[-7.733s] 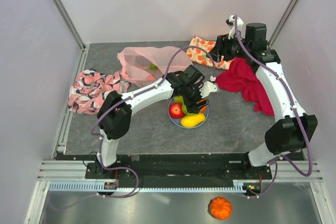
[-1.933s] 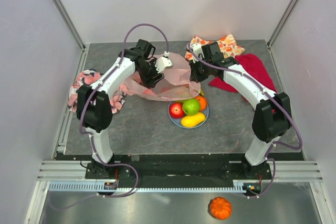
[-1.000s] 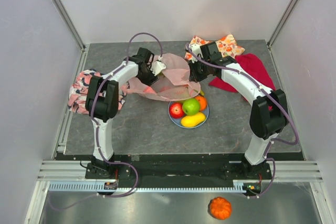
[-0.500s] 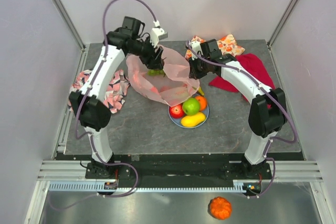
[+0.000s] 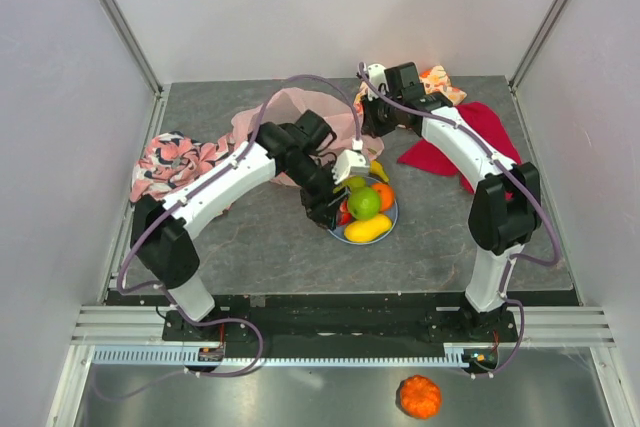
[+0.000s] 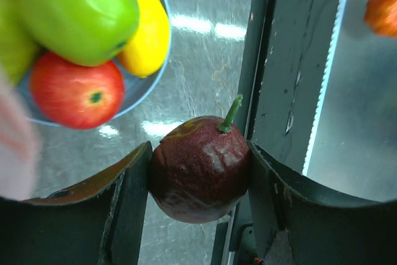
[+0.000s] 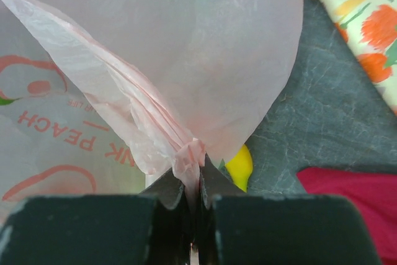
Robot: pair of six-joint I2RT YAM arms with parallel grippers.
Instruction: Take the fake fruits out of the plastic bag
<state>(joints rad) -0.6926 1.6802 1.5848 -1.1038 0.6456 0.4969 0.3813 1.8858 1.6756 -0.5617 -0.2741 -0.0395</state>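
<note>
My left gripper (image 6: 200, 181) is shut on a dark purple fruit (image 6: 200, 177) with a green stem, held just off the near-left rim of the blue plate (image 6: 147, 84). On the plate lie a green apple (image 6: 77, 13), a red apple (image 6: 75, 93) and a yellow fruit (image 6: 147, 35). From above, the left gripper (image 5: 328, 213) hangs beside the plate (image 5: 390, 219), where an orange (image 5: 383, 195) also lies. My right gripper (image 7: 198, 181) is shut on a bunched fold of the pink plastic bag (image 7: 186, 60), behind the plate (image 5: 368, 127). A yellow banana (image 7: 239, 166) peeks out under the bag.
A pink-and-black cloth (image 5: 180, 167) lies at the left, a red cloth (image 5: 470, 147) at the right and a fruit-print cloth (image 5: 440, 82) at the back right. An orange pumpkin (image 5: 419, 396) sits on the metal shelf below the table's near edge.
My left arm has swung from the raised bag at the back over to the plate's near-left side, carrying the dark purple fruit. The bag has sagged flatter. The right gripper shifted slightly back.
</note>
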